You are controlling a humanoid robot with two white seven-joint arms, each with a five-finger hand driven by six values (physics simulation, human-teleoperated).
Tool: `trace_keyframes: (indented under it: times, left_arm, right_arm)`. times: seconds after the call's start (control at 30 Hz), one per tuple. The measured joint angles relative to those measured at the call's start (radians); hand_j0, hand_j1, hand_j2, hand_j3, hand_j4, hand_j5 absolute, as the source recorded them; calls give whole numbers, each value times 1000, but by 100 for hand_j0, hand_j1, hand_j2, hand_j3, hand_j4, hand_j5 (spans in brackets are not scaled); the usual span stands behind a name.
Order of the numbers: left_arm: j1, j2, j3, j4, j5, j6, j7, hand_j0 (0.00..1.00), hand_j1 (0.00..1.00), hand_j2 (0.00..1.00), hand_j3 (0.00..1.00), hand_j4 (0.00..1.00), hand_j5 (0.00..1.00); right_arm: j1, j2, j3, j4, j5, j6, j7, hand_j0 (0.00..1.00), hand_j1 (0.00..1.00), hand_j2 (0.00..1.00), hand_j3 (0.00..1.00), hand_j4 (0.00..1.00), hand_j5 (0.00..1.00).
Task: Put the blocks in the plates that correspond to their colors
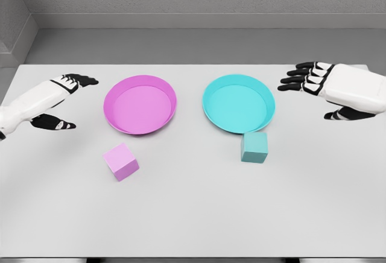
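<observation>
A pink block lies on the white table, just below the pink plate. A teal block rests close to the near rim of the teal plate. Both plates hold nothing. My left hand hovers left of the pink plate, fingers spread, holding nothing. My right hand floats right of the teal plate, fingers extended toward it, also holding nothing.
The white table spans the view, its far edge bordering a grey floor and wall. Its near edge runs along the bottom of the picture.
</observation>
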Motion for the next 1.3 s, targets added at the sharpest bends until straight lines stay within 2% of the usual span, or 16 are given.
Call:
trace_keyframes:
  times: [0.2, 0.37, 0.5, 0.6, 0.77, 0.93, 1.07, 1.3]
  left_arm:
    - [0, 1, -1, -2, -10, 0, -4, 100, 100, 100, 100, 100, 100]
    - [-3, 20, -4, -24, -92, 0, -4, 100, 100, 100, 100, 100, 100]
    - [-2, 31, -14, -82, -177, 0, -5, 100, 100, 100, 100, 100, 100]
    - [-2, 36, -34, -125, -207, 0, -17, 100, 100, 100, 100, 100, 100]
    - [-2, 49, -74, -178, -221, 0, -31, 100, 100, 100, 100, 100, 100]
    - [9, 77, -117, -233, -221, 0, -33, 100, 100, 100, 100, 100, 100]
    - [51, 116, -127, -271, -216, 0, -34, 100, 100, 100, 100, 100, 100]
    - [58, 136, -131, -304, -218, 0, -34, 100, 100, 100, 100, 100, 100]
  right_arm:
    - [3, 7, 13, 1, 3, 0, 0, 100, 100, 100, 100, 100, 100]
    - [3, 62, 40, 6, 66, 0, 0, 100, 100, 100, 100, 100, 100]
    - [3, 118, 50, 17, 105, 0, 1, 100, 100, 100, 100, 100, 100]
    - [3, 150, 66, 32, 125, 0, 4, 100, 100, 100, 100, 100, 100]
    - [6, 221, 92, 100, 152, 0, 64, 100, 100, 100, 100, 100, 100]
    - [9, 266, 118, 145, 166, 0, 82, 100, 100, 100, 100, 100, 100]
    - [9, 303, 126, 179, 184, 0, 85, 100, 100, 100, 100, 100, 100]
    - [11, 346, 133, 225, 205, 0, 86, 100, 100, 100, 100, 100, 100]
